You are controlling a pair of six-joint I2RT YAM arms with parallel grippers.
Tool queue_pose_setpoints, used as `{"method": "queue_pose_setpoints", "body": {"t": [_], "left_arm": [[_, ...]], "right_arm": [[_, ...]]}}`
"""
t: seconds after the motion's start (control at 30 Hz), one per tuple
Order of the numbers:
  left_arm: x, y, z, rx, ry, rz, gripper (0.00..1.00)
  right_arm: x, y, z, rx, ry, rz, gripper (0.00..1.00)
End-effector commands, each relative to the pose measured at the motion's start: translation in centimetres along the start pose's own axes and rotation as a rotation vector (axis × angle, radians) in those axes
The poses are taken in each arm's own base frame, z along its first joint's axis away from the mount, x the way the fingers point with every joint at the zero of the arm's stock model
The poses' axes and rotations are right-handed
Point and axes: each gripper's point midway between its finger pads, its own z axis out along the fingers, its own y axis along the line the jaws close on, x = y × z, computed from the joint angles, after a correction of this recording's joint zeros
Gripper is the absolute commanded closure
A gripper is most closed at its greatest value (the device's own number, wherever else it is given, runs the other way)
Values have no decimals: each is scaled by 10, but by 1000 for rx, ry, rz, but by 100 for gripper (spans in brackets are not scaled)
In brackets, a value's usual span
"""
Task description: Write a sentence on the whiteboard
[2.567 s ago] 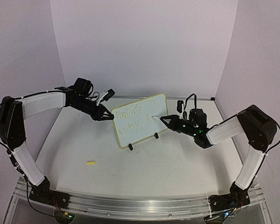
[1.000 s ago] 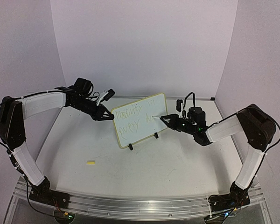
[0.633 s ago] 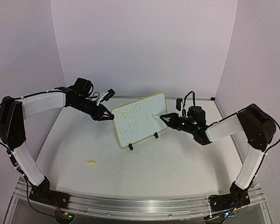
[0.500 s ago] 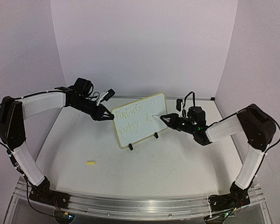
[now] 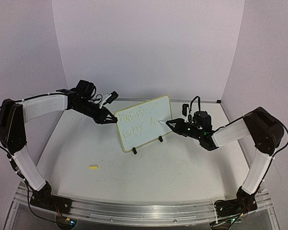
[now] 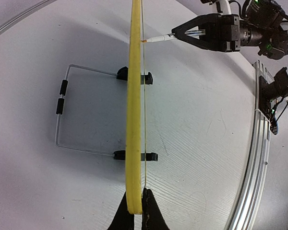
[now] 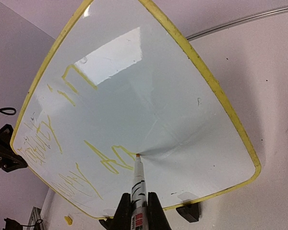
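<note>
Right gripper (image 7: 136, 211) was clamped on the marker (image 7: 138, 181), tip touching the whiteboard (image 5: 149, 135) dead ahead of it, right at the end of the sentence (image 7: 103, 160)'s second line. Board stood upright mid table (image 5: 158, 167), long side running left to right, with blank face past the tip. Further back, left gripper (image 6: 134, 213) was pinched shut on its left edge, and "Positivity in every" was readable tbh.

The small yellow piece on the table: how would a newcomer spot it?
Start at the white table, where the whiteboard stands in the middle. Move from the board toward the near edge and leftward: the small yellow piece lies flat by itself. It is short, solid yellow and touches nothing, unlike the upright, yellow-rimmed board.
</note>
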Motion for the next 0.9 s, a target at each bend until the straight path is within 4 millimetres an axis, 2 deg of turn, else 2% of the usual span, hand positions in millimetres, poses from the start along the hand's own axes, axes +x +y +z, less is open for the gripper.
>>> {"method": "queue_pose_setpoints", "body": {"t": [0.0,0.33,0.87], "left_arm": [[23,5,10,-29,97,-8,100],[22,4,9,-27,95,-8,100],[23,5,10,-30,97,-8,100]], "right_arm": [[-12,-1,-8,35,-41,-20,100],[-35,42,-21,-88,-69,-74,100],[-29,24,1,-55,-59,-58,100]]}}
